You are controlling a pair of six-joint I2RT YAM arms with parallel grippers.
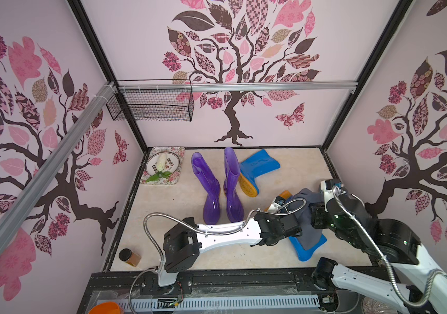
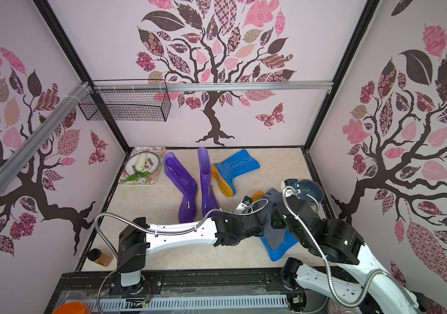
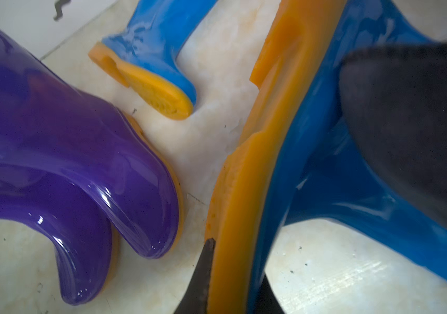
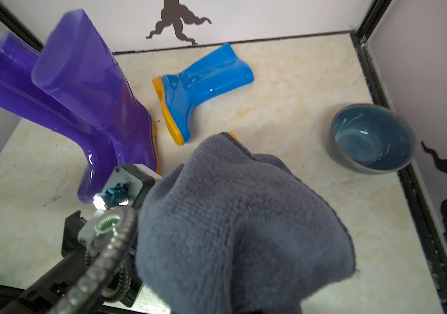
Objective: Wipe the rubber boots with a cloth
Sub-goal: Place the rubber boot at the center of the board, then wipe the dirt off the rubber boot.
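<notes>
Left gripper (image 3: 237, 271) pinches the near blue boot (image 3: 325, 190) by its sole | right gripper (image 1: 313, 214) clamps grey towel (image 4: 230, 217) over that boot | press hard and you twist it free

cloth (image 1: 308, 233) hides most of near blue boot (image 1: 305, 254); right jaws buried under cloth, unseen

I checked every view for writing and could not read any. The plate (image 1: 168, 160) on the floral tray (image 1: 176, 152) bore brown ring-shaped marks, perhaps letters, but they were too small to tell. A small print on the left arm's camera housing (image 4: 131, 176) was also illegible.
</notes>
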